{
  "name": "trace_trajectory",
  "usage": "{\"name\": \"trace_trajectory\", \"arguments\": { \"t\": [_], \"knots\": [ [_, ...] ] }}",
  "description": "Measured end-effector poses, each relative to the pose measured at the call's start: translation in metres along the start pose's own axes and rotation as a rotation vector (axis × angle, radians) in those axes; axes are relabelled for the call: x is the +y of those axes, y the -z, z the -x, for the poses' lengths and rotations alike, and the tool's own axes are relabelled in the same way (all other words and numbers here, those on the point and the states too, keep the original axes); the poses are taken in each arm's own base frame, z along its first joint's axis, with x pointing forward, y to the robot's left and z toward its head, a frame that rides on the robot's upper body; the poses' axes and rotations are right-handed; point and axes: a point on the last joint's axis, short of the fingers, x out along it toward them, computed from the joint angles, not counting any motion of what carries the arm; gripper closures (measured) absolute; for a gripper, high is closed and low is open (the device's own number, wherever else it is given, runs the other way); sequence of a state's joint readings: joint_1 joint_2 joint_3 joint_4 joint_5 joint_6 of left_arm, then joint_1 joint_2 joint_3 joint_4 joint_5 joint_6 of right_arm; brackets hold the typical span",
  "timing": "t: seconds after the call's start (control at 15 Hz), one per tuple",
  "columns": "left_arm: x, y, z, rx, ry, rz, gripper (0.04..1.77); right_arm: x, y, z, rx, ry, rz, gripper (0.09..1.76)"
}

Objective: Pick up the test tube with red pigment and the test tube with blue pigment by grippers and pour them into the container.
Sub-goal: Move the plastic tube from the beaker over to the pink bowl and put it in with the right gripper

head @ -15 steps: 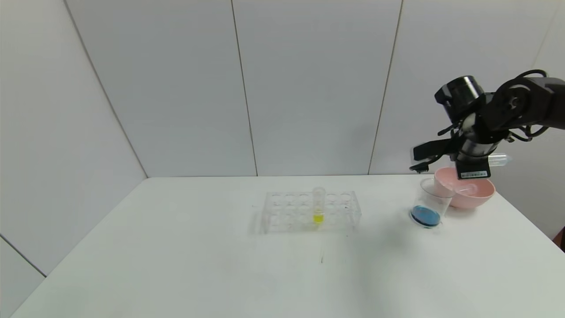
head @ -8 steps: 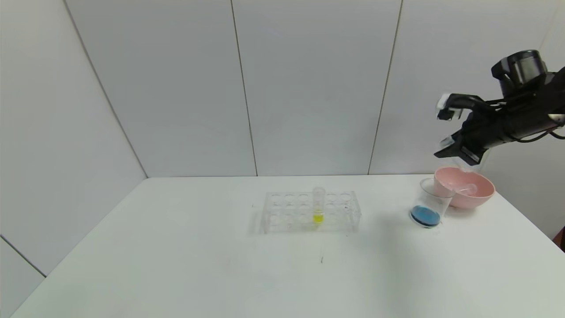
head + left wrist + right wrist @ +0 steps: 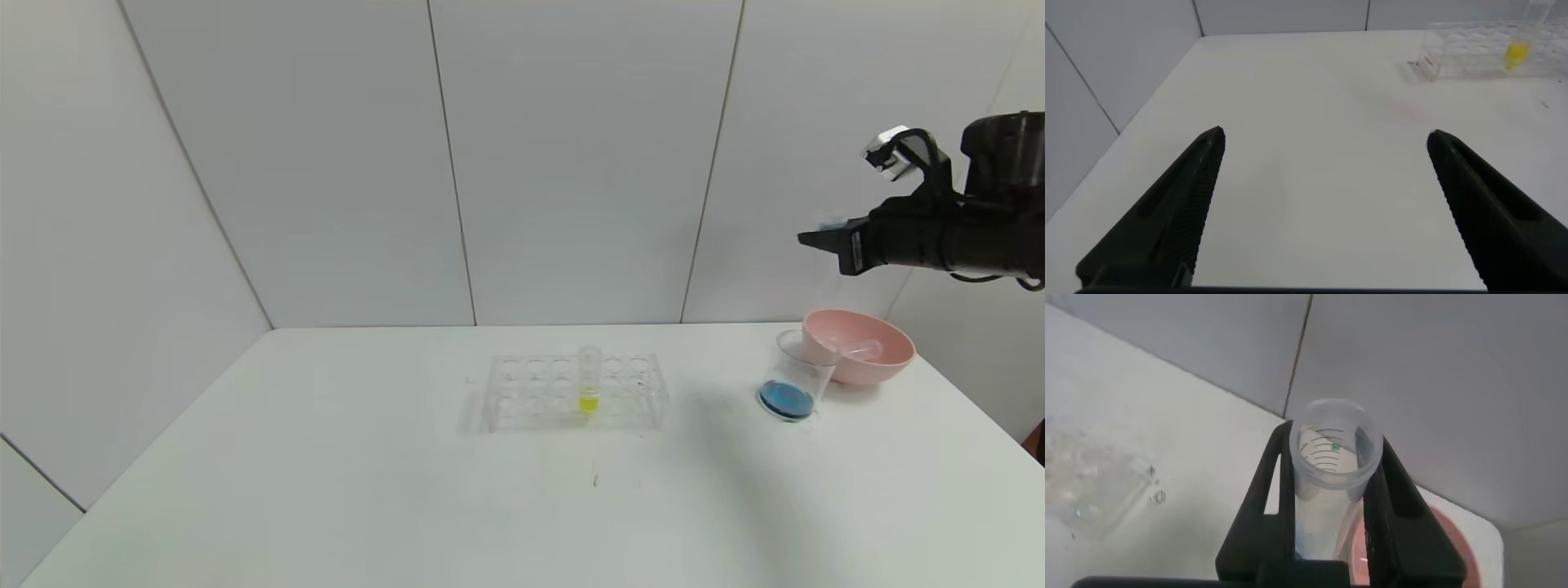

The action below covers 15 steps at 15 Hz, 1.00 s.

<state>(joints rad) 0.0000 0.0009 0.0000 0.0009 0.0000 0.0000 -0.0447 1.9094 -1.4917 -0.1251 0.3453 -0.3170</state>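
My right gripper (image 3: pixel 819 239) hangs high above the pink bowl, lying level and pointing left. In the right wrist view this gripper (image 3: pixel 1333 443) is shut on a clear test tube (image 3: pixel 1327 486) with only a faint blue trace inside, its open mouth facing up toward the wrist camera. The container (image 3: pixel 793 378), a small clear cup, stands on the table against the bowl's left side with blue liquid in its bottom. The test tube with red pigment is out of view. My left gripper (image 3: pixel 1325 139) is open over bare table at the left, with nothing between its fingers.
The pink bowl (image 3: pixel 886 363) sits at the table's back right with a clear empty tube (image 3: pixel 859 349) lying in it. A clear multi-hole rack (image 3: pixel 522 392) stands mid-table holding a tube with yellow liquid (image 3: pixel 589 382). The table's right edge runs close by the bowl.
The right arm has risen and swung from pointing down over the bowl to lying level above it, with the tube still in its grip. The rack, cup and bowl have not moved.
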Motion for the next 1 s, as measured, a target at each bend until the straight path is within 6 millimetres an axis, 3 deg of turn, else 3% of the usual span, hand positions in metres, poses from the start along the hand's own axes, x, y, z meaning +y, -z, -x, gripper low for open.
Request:
{"name": "trace_trajectory", "arguments": {
  "t": [0.33,0.67,1.0],
  "knots": [
    [0.0,0.0,0.0,0.0,0.0,0.0,0.05,0.012,0.035,0.007,-0.092,0.042,-0.216,1.32],
    [0.0,0.0,0.0,0.0,0.0,0.0,0.05,0.015,0.062,0.014,-0.137,0.07,-0.235,1.32],
    [0.0,0.0,0.0,0.0,0.0,0.0,0.05,-0.007,0.075,0.013,-0.126,0.123,-0.253,1.32]
  ]
}}
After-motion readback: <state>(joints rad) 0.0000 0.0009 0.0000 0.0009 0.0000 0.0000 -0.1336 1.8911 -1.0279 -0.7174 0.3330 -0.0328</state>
